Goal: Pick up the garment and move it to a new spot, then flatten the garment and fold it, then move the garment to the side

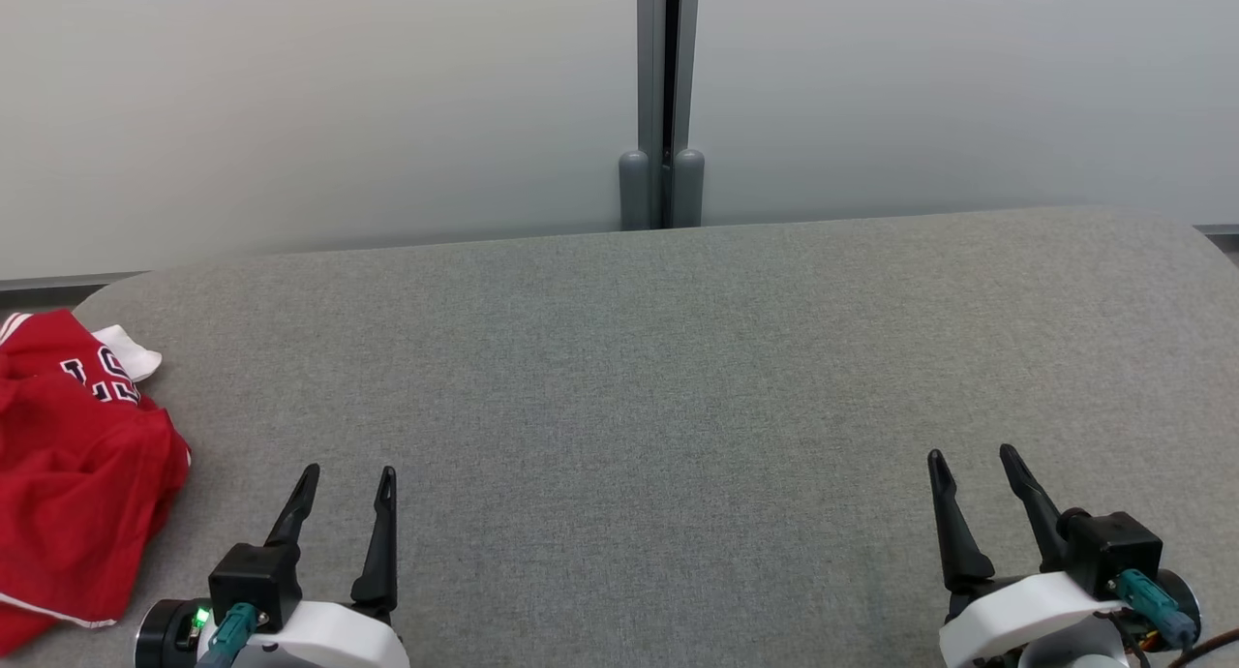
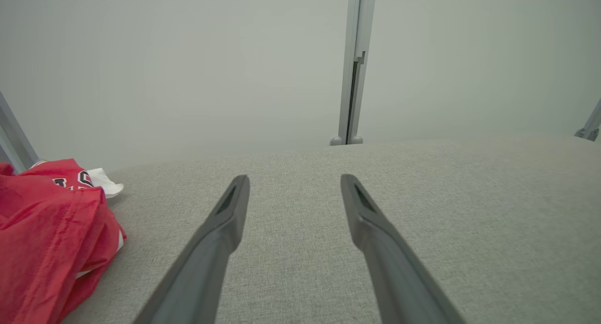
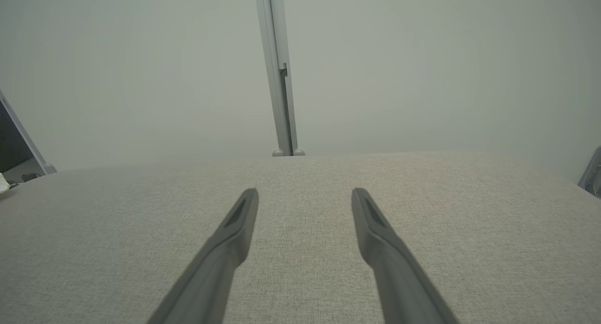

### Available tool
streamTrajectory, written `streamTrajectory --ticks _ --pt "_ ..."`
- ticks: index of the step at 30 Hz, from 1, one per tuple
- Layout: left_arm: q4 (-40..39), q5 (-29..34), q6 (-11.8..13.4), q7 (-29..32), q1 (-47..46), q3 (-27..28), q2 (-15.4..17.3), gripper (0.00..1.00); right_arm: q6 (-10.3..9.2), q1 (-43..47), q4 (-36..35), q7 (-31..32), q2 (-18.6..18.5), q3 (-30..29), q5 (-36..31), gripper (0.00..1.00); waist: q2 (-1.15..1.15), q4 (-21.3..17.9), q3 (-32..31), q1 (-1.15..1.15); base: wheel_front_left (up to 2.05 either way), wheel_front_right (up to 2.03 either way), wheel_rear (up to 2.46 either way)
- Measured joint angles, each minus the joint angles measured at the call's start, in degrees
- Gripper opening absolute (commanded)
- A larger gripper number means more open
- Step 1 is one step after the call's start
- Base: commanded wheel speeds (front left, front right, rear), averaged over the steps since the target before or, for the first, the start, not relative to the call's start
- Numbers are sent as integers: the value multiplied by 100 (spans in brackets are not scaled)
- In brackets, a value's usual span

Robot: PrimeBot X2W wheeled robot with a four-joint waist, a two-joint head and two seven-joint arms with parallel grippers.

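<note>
The garment (image 1: 82, 474) lies crumpled at the left edge of the surface (image 1: 678, 358), not yet picked up. The left fingers (image 1: 380, 532) and right fingers (image 1: 951, 523) stand released and empty at the near edge, ready to reach.

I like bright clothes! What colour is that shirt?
Red, with white trim and lettering; the garment shows best in the head view.
</note>
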Motion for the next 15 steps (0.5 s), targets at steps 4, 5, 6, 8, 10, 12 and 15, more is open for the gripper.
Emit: streamTrajectory --ticks 4,5,6,8,10,12,15 --pt "35 55 0 -45 1 48 -31 100 1 -8 38 -42 22 -18 -19 100 0 2 -3 0 0 0 0" --pt "53 75 -1 -64 1 64 -36 100 1 -13 55 -43 32 -24 -18 100 0 0 -8 0 0 0 0" --pt "63 93 -2 -70 1 75 -45 100 1 -13 58 -48 38 -35 -18 100 0 -1 -11 0 0 0 0" --pt "79 97 -4 -86 1 93 -55 100 1 -13 59 -52 41 -42 -11 100 0 -2 -13 0 0 0 0" --pt "102 82 -21 -86 1 105 -64 100 1 -13 59 -52 44 -48 34 100 0 -2 -13 0 0 0 0" --pt "109 53 -21 -86 1 126 -68 100 1 -13 59 -49 48 -51 74 100 0 -3 -12 0 0 0 0" --pt "142 0 -32 -86 0 148 -78 100 1 -13 65 -48 53 -48 115 100 0 -3 -11 0 0 0 0"
